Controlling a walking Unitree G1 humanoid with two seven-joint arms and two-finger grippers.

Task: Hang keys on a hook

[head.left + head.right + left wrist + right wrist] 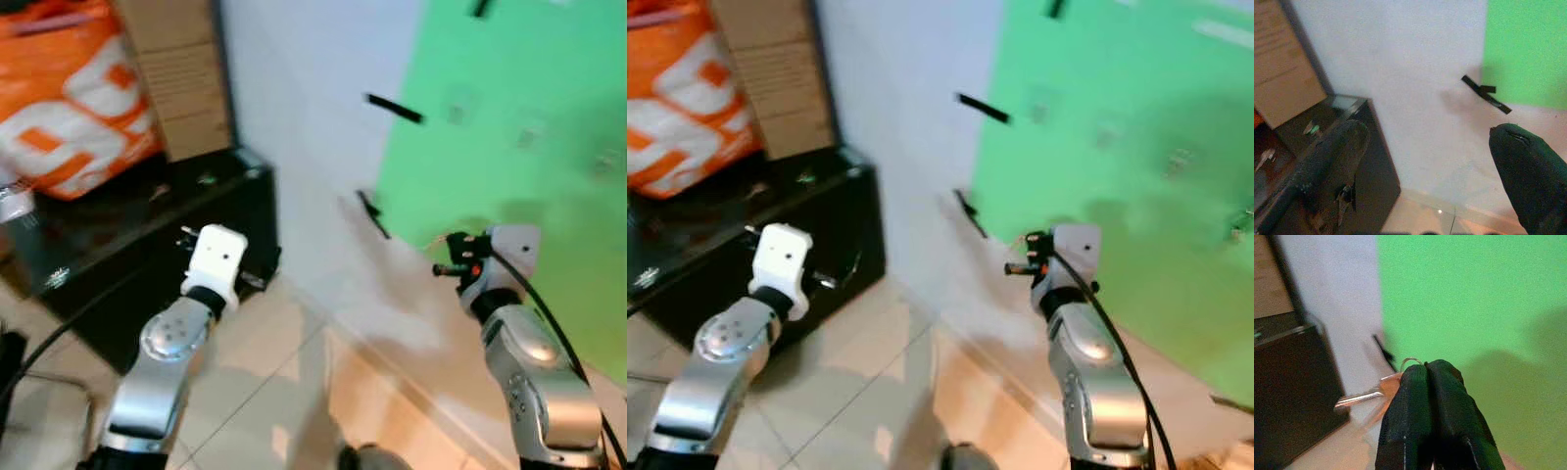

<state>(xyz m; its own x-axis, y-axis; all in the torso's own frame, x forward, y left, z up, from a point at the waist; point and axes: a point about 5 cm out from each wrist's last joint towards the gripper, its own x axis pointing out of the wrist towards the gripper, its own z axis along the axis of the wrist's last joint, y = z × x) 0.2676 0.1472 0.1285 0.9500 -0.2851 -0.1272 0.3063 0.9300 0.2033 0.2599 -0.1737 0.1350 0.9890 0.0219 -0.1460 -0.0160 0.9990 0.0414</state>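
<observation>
The right gripper (pixel 1427 374) pinches the keys (pixel 1382 389) tight, near the green wall (pixel 1474 298). The left gripper (pixel 1425 156) fingers are wide apart, holding nothing

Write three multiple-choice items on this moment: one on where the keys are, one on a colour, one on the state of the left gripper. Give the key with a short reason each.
1. Where are the keys?
A. On the black cabinet
B. Pinched in the right gripper
C. On the floor

2. What colour is the sheet on the wall ahead of the right gripper?
A. Green
B. Orange
C. Blue

3. How does the left gripper stand?
A. Shut on the keys
B. Shut on nothing
C. Open, holding nothing

Answers:
1 B: a key and ring stick out between the closed black fingers.
2 A: the sheet is bright green.
3 C: its two fingers stand far apart with only wall between them.
</observation>
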